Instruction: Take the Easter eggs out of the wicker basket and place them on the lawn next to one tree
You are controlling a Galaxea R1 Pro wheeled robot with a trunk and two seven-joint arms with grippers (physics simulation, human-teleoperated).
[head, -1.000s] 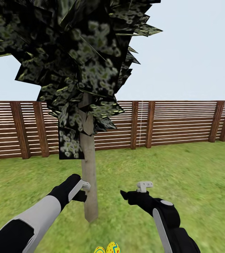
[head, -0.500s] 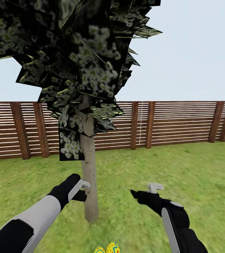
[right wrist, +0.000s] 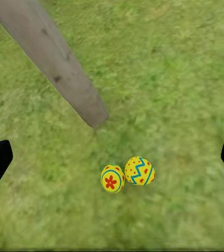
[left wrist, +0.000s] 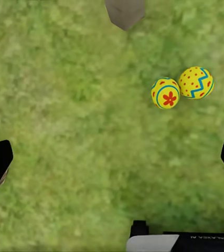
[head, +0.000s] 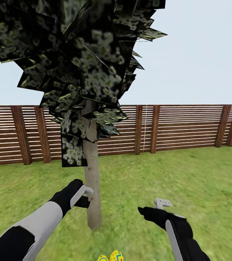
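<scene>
Lawn: flat mottled green grass, backed by a brown fence of horizontal wooden slats.
Tree: straight, slender pale grey-brown trunk under dark angular blotched foliage.
Pincers: left pincer beside the trunk, right pincer over grass; both spread apart, empty.
Eggs: two glossy yellow eggs, red-flower egg touching blue-zigzag egg, on grass near the trunk's foot.
</scene>
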